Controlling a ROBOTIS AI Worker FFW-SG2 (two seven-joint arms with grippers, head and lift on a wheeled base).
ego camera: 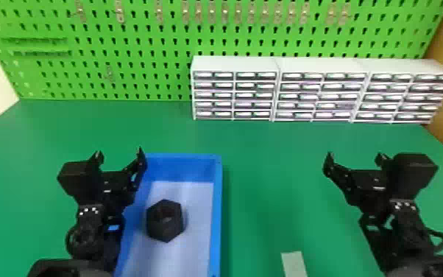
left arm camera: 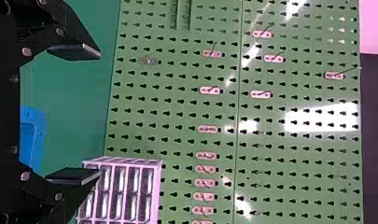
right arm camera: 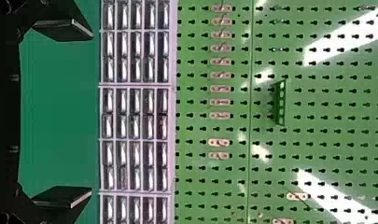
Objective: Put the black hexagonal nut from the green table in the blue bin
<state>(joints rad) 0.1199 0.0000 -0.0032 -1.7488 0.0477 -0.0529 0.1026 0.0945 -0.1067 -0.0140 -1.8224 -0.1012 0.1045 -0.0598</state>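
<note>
Nut (ego camera: 165, 226) inside bin (ego camera: 217, 206), near left edge; likely stiff, light; best gripped across flats. Left gripper (ego camera: 119, 151), right gripper (ego camera: 355, 154) open, empty.

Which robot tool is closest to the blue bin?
The left tool. It shows at the edge of the blue bin, while green table lies between the bin and the right tool.

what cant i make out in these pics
blue bin: near end cut off by head view's bottom edge; left wall partly behind left arm
pale strip: near end, same edge
black hexagonal nut: underside, turned away from head view
drawer cabinets: contents, behind drawer fronts in head view
</note>
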